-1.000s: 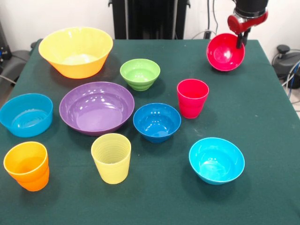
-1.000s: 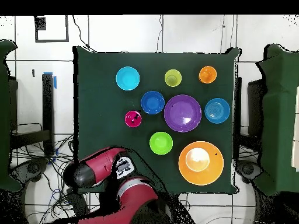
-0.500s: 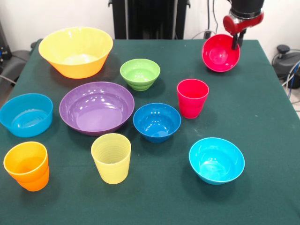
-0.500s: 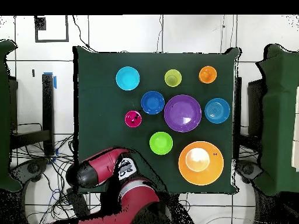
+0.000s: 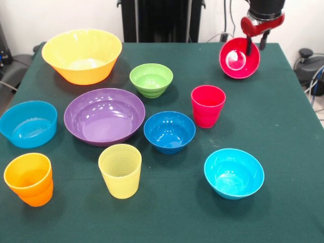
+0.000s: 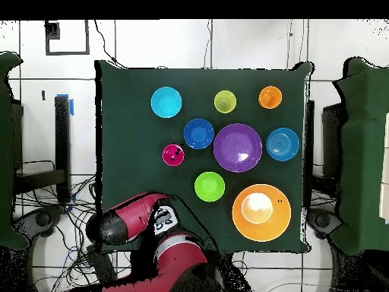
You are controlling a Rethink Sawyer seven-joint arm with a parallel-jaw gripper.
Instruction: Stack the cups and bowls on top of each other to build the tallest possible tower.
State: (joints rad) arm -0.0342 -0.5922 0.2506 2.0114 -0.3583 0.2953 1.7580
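claw [image 5: 255,44] clamped on the rim of the red bowl [image 5: 238,59], one finger inside and one outside. bowl tilted on its side, mouth facing the camera, lifted over the far right corner of the green table [image 5: 283,131]. red cup [image 5: 207,105] upright on the table nearer the camera, apart from the bowl, beside the dark blue bowl [image 5: 169,131].
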